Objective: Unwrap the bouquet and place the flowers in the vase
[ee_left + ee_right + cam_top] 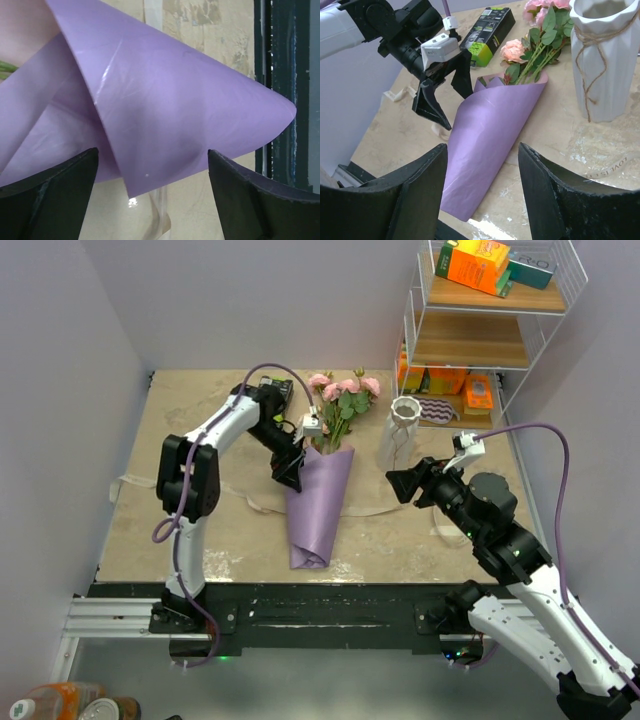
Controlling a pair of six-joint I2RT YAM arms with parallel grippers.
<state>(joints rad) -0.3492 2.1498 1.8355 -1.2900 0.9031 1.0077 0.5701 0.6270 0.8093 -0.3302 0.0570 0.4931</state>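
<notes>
Left gripper (452,100): jaws apart, empty, at the upper left edge of the bouquet (318,505), which lies flat mid-table with its stems partly hidden inside. Right gripper (482,200): jaws apart, empty. Vase (602,60): right of the bouquet. Ribbon (610,167) print reads "LOVE"; the rest is illegible.

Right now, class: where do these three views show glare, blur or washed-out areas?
Top external view: even, soft light, bouquet sharp, only faint shadows. Left wrist view: a white glare streak on the bouquet's paper; the left fingers are dark and soft-edged. Right wrist view: the right fingers blur near the lens, and the vase looks bright.
</notes>
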